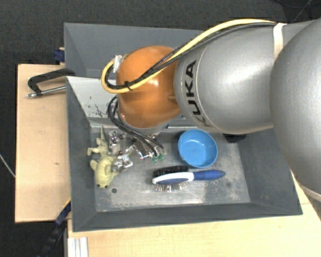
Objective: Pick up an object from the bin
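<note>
Counting one bowl (198, 148), one brush (174, 178), one toy (102, 167)

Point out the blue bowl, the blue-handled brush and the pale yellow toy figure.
blue bowl (197, 149), camera view, bare inside floor.
blue-handled brush (188, 176), camera view, where head meets handle.
pale yellow toy figure (102, 169), camera view, its body.

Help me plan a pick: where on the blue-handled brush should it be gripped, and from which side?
Probably the brush's blue handle, from straight above, closing across its narrow width. It lies flat on the bin floor, slim and bare, just clear of the blue bowl; the bristled head is wider.
</note>
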Robot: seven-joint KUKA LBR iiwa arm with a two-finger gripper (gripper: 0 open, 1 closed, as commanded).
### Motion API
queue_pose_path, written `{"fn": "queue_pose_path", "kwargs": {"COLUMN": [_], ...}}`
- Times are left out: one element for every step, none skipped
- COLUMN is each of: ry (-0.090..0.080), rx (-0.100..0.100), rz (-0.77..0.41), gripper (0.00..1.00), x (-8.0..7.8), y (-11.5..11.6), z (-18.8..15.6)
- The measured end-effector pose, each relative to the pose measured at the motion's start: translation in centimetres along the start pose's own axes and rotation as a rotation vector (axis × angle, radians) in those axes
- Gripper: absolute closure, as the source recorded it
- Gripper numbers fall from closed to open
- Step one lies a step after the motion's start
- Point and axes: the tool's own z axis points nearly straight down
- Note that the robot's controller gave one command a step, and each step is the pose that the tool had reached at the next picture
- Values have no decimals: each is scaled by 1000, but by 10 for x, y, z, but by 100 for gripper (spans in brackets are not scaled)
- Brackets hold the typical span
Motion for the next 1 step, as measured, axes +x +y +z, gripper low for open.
{"fn": "queue_pose_path", "kwargs": {"ry": [-4], "rx": [-1], "rz": [1], "gripper": [100], "x": [4], "y": [-1], "z": [-12]}}
